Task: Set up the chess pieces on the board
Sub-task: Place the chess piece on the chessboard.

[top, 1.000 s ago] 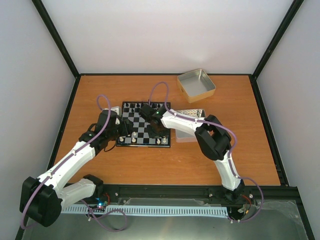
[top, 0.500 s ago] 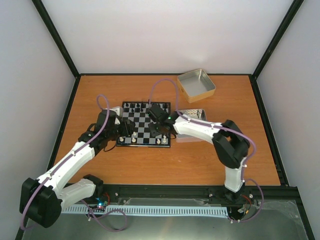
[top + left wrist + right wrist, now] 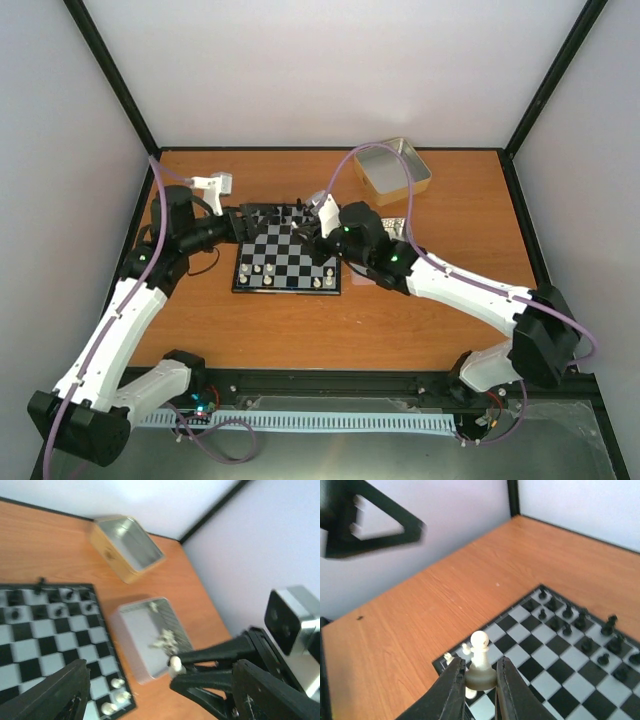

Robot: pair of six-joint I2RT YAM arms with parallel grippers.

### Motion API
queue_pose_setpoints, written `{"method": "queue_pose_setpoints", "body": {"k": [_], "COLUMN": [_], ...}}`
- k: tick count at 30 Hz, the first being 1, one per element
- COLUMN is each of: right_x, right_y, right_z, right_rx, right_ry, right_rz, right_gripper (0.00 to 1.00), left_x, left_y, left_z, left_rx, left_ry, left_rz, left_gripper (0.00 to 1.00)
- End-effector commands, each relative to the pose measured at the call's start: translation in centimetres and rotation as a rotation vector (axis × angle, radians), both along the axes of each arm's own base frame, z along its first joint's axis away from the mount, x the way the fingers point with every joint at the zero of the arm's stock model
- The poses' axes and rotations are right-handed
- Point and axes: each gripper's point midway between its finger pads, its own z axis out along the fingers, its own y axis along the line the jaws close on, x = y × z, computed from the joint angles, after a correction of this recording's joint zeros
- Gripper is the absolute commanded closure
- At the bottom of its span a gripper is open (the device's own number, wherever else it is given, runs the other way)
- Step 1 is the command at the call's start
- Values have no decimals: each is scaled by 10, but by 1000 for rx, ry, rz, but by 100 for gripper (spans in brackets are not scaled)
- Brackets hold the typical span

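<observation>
My right gripper [image 3: 480,677] is shut on the base of a cream-white pawn [image 3: 480,655] and holds it above the board [image 3: 560,650]. From above, that gripper [image 3: 322,238] hangs over the board's [image 3: 288,262] right side. A few white chess pieces [image 3: 268,281] stand on the near row, and black ones [image 3: 272,212] fill the far rows. My left gripper [image 3: 238,224] is at the board's far left corner, open and empty. In the left wrist view its jaws [image 3: 160,692] stand wide apart, and the held pawn [image 3: 175,664] shows beyond them.
A shallow silver tin [image 3: 137,635] with several loose white pieces [image 3: 164,640] lies just right of the board, partly under the right arm [image 3: 440,280]. An empty gold-sided tin [image 3: 392,170] sits at the back right. Black frame posts and white walls enclose the table.
The left arm drew back off the board toward its far left corner and its jaws widened. The right arm stretched out lower across the table, still gripping the pawn over the board's right side.
</observation>
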Motion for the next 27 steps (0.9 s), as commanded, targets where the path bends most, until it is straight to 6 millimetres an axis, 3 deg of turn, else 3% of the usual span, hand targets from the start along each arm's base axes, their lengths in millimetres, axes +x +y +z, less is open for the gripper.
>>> {"method": "queue_pose_setpoints", "body": {"k": [1, 7, 17, 27], "right_x": [-20, -30, -31, -35], "right_y": [7, 12, 15, 21], "right_z": [44, 47, 38, 25], "right_rx": [123, 86, 14, -8], "right_ry": [-152, -184, -184, -145], "right_rz": [121, 205, 244, 285], "right_gripper": [85, 85, 85, 85], "left_x": [-28, -42, -29, -27], "left_y": [-39, -55, -55, -58], "left_z": [9, 4, -31, -33], "left_rx": [-118, -194, -208, -249], "left_ry": [49, 118, 224, 228], "left_rz": [-304, -454, -401, -409], "left_gripper": [23, 36, 62, 74]}}
